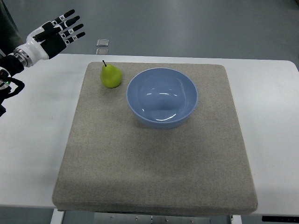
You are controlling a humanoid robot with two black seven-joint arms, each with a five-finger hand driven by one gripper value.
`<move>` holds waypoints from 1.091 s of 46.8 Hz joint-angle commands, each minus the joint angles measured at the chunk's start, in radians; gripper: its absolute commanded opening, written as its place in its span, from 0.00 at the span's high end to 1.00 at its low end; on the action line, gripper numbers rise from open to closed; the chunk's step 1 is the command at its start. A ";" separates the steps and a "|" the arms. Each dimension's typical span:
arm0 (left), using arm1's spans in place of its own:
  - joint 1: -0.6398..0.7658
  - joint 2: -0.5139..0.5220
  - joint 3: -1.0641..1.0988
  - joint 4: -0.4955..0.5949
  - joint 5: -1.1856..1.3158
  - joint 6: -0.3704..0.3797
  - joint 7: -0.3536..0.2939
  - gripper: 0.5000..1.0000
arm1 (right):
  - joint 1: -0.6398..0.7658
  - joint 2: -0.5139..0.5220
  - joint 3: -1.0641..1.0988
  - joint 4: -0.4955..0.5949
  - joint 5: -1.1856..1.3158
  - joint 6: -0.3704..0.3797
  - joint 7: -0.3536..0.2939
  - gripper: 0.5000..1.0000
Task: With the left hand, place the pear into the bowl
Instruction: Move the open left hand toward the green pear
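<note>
White table (32, 154), top view; grey mat (154, 163) covering most of it, near edge close to the table's front edge. Blue bowl (162, 97) upright on the far half of the mat, empty, mouth wide. Yellow-green pear (110, 76) standing stem-up on the mat near its far left corner, just beside the bowl's left rim, apparently not touching. Left hand (55, 33) up at far left, over the table's far edge, fingers spread and straight, holding nothing, well apart from the pear. Right hand not in view. Small pale object (103, 43) on the floor beyond the table, too small to identify.

Risks, judged: pear upright on a narrow base, so likely to topple or roll at a glancing touch from the fingers; a push from the left would drive it against the bowl wall and could shift the bowl. Narrow gap on the bowl side, poor room for a finger there.

Room: open table left of the mat, clear mat in front of the pear. Far mat edge close behind it. Short carry rightward over the rim.
</note>
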 commanded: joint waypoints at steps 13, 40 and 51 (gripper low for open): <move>0.000 0.000 0.004 0.000 0.006 0.000 0.000 0.01 | 0.001 0.000 0.000 0.000 0.000 0.000 0.000 0.15; -0.046 0.014 0.010 0.015 0.231 0.000 -0.022 0.01 | -0.001 0.000 0.000 0.000 0.000 0.000 0.000 0.15; -0.087 0.026 0.012 0.006 0.629 0.000 -0.074 0.01 | 0.001 0.000 0.000 0.000 0.000 0.000 0.000 0.15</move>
